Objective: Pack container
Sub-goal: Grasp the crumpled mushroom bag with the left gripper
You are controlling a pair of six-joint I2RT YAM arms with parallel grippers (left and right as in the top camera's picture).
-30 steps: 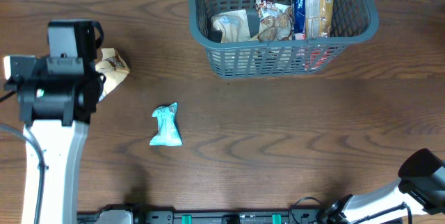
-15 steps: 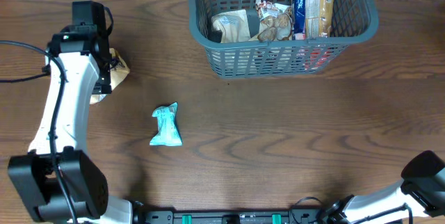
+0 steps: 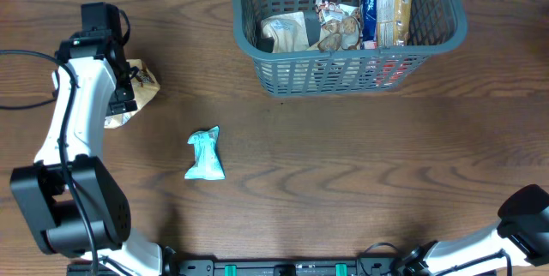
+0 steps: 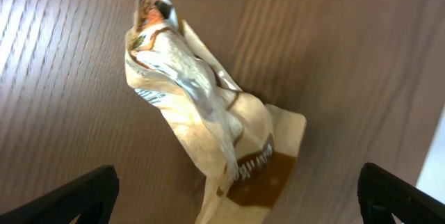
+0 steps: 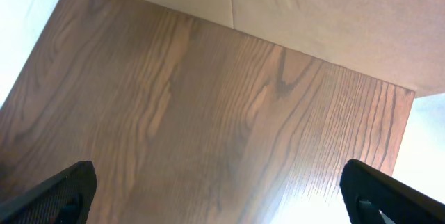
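From overhead, found the container (image 3: 343,72) at 1 o'clock on the table (image 3: 343,165), snack packets inside; saw the left gripper (image 3: 129,87) at 9 o'clock above a tan packet (image 3: 144,83), a teal packet (image 3: 206,154) at 8 o'clock. Through the left wrist, caught both fingertips (image 4: 83,193) spread wide either side of that packet, gripping nothing. Through the right wrist, noted the right gripper (image 5: 215,193) fully spread over wood, empty.

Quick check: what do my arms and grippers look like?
Both the left arm and right arm have white tubular links with bulky black joint housings. A thin black cable runs beside the left one. The left gripper and right gripper are matte black at the tips.
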